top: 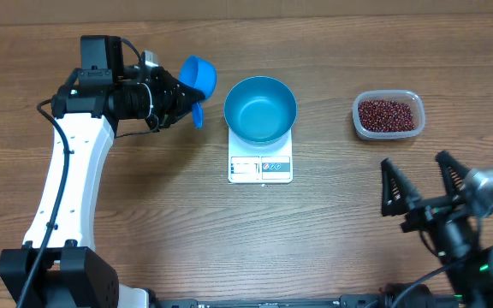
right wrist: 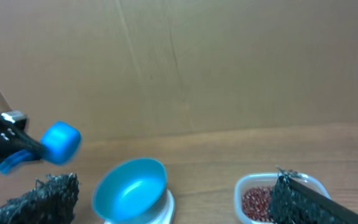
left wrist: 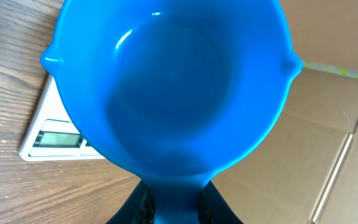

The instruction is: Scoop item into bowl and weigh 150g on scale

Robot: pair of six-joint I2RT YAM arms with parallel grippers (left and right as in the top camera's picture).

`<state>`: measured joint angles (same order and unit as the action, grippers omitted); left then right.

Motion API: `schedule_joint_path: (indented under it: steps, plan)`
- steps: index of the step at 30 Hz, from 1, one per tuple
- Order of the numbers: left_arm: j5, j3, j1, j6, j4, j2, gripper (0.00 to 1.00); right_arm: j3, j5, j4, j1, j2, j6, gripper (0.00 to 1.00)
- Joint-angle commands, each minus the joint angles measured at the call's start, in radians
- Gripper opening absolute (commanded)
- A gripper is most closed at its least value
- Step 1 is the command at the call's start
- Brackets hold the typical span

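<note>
Your left claw [top: 190, 103] grips empty scoop [top: 199, 75]. Bowl [top: 260, 109] sits empty on scale [top: 260, 168]. Beans [top: 388, 115] all in tub [top: 357, 125], right. Right claw [top: 416, 164] wide. You've all scooping left.

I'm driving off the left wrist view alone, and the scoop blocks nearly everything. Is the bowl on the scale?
Observer: Yes, the blue bowl sits on the white scale.
Operator: Anything in it?
Observer: No, its inside is bare.
Operator: Where are the beans?
Observer: The beans are in a clear tub to the right of the scale, apart from it.
</note>
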<state>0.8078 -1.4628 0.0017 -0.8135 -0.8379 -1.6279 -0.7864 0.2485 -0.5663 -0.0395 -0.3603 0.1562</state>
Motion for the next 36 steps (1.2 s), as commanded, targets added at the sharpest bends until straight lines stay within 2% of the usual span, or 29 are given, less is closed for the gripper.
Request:
schedule_joint_path:
  steps: [1,5,9,11,13,19,23,30,36]
  plan:
    - [0.079,-0.018,-0.021,-0.033,0.005,0.013,0.04,-0.234,0.027,-0.176,-0.002,-0.196,0.027,1.0]
    - [0.083,-0.018,-0.047,-0.072,0.004,0.013,0.04,-0.431,0.22,-0.336,-0.002,-0.375,0.027,1.0]
    - [0.077,-0.018,-0.086,-0.115,0.02,0.013,0.04,-0.475,0.49,-0.293,-0.002,-0.465,0.027,1.0]
    - [0.069,-0.018,-0.109,-0.146,0.043,0.013,0.04,-0.475,0.543,-0.27,0.0,-0.498,0.056,0.84]
    - [0.056,-0.018,-0.132,-0.195,0.072,0.013,0.04,-0.475,0.529,-0.269,0.01,-0.531,0.101,0.75]
    - [0.014,-0.018,-0.194,-0.331,0.129,0.013,0.04,-0.475,0.431,-0.292,0.074,-0.61,0.231,0.73]
    - [-0.027,-0.018,-0.233,-0.425,0.142,0.013,0.04,-0.475,0.311,-0.296,0.158,-0.672,0.268,0.7]
    - [-0.086,-0.018,-0.285,-0.5,0.144,0.013,0.04,-0.475,0.117,-0.197,0.349,-0.789,0.357,0.64]
    - [-0.111,-0.018,-0.297,-0.527,0.144,0.013,0.04,-0.475,-0.026,-0.068,0.533,-0.877,0.402,0.62]
